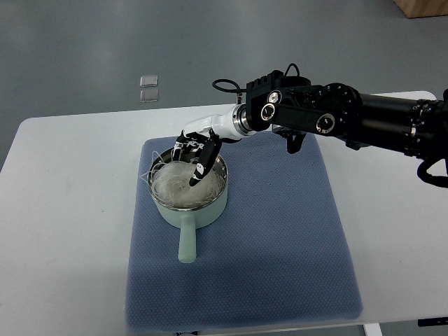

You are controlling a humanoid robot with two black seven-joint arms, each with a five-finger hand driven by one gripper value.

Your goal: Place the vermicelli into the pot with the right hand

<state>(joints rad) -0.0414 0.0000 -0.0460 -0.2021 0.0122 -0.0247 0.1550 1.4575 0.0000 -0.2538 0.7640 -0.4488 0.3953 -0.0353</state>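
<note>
Top view: pot [190,203] (mat [280,231] beneath)

A pale green pot [187,199] is sitting upright, its handle pointing toward six o'clock. White vermicelli [179,186] is lying bundled inside it, thin strands straying over the nine o'clock rim.

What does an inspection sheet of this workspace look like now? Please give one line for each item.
Surface: white table with a blue mat on it.
Job's things: pale green pot on the mat, handle toward the camera; white vermicelli inside, some strands over the rim.
Clutter: nothing seen.
Hands: right hand above the pot, fingers reaching into the vermicelli; grip cannot be told. Left hand not in view.
Cables: black cable loop at the right wrist.
Surroundings: grey floor with two small clear squares; brown box corner.
</note>
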